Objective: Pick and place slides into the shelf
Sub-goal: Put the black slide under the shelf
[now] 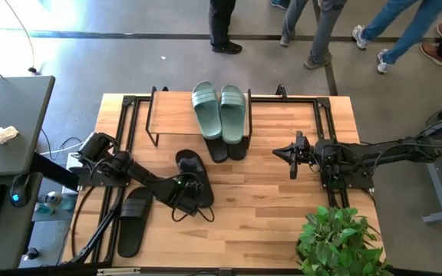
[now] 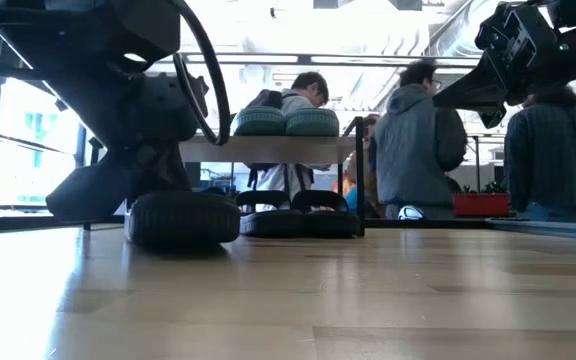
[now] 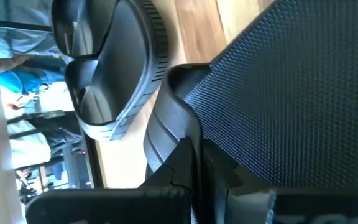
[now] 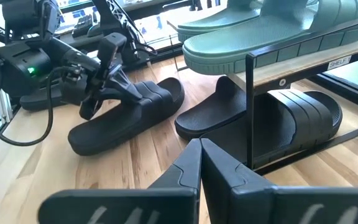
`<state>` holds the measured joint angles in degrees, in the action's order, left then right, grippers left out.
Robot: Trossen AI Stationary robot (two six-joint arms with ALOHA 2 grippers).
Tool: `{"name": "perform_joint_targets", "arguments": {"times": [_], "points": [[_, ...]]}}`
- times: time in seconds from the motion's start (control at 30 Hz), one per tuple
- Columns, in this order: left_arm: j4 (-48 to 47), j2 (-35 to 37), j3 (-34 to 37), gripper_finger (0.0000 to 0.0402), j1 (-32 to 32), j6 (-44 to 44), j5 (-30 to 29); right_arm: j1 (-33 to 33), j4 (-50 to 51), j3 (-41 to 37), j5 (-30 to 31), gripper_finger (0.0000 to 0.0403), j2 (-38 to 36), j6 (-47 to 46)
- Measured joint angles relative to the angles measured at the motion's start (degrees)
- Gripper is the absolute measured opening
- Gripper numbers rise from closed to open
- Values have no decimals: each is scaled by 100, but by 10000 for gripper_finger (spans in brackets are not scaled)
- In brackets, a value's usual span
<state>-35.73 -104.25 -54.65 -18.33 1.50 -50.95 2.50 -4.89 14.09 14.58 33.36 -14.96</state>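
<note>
A black slide [image 1: 189,162] lies on its sole on the table left of centre, and my left gripper [image 1: 189,186] is shut on it. A second black slide [image 1: 134,221] rests near the table's left near corner. The shelf [image 1: 171,115] stands at the far edge with the sage-green pair [image 1: 219,110] on its plank top. A black pair [image 1: 227,147] sits on the tabletop beneath it, heels sticking out toward the near side. My right gripper [image 1: 281,152] hovers shut above the table, right of the shelf, touching nothing. My left gripper [image 4: 101,87] has the black slide by its wide strap [image 4: 143,93], coming down slantwise from the table's left near side. One finger [image 4: 112,59] lies over the strap's outside; the other finger seems to reach under it. The slide's sole [image 2: 183,218] rests on the table.
A leafy plant [image 1: 336,238] crowds the table's right near corner. A grey desk [image 1: 10,130] stands off the left edge. People [image 1: 321,31] walk beyond the far edge. Bare wood lies between the two arms and along the near edge.
</note>
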Motion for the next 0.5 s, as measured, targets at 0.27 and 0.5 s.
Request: {"name": "perform_joint_targets", "arguments": {"times": [0.27,0.5], "points": [[139,0,2,0,0,2,60,0,0,0,-1,0,0,0],[263,0,2,0,0,53,148,2,0,0,-2,0,0,0]]}}
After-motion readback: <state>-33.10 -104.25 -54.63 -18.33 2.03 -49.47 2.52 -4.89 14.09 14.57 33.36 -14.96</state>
